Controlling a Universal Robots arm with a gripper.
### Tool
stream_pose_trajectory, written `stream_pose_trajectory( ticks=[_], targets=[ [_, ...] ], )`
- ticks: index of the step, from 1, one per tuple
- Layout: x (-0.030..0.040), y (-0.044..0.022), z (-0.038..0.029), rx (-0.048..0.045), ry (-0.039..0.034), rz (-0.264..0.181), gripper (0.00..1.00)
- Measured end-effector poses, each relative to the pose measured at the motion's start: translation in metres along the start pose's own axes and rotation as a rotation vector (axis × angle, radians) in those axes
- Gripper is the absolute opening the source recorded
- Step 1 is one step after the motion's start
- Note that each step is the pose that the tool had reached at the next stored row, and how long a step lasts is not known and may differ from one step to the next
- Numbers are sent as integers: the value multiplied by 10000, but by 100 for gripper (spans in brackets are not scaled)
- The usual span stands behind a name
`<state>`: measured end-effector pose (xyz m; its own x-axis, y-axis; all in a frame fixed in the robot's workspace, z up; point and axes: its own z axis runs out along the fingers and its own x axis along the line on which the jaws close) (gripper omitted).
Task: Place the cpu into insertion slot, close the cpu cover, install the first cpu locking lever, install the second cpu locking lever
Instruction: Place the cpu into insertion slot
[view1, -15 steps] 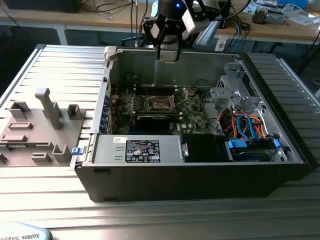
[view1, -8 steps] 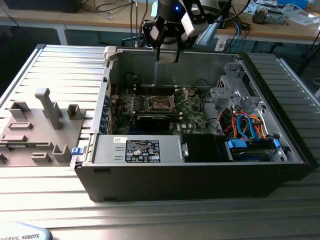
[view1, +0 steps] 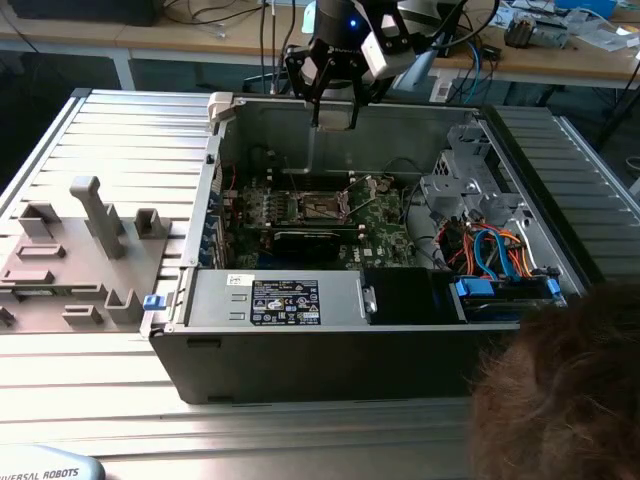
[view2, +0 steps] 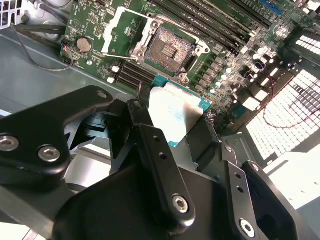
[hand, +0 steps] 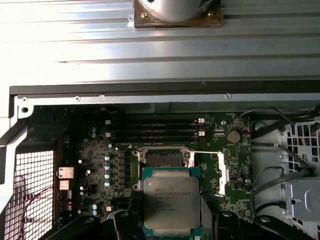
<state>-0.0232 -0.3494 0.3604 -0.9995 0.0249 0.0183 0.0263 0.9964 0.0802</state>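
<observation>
Illegible print on cpu, sticker

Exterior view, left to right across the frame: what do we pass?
Grey parts tray → blue clip → gripper holding the chip above the open computer case → blue and orange cables.
</observation>
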Motion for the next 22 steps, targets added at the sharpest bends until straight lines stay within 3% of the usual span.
stream_pose_trajectory(
  ticks=[22],
  targets=[
    [0,-3,29,0,0,-1,54]
  ],
)
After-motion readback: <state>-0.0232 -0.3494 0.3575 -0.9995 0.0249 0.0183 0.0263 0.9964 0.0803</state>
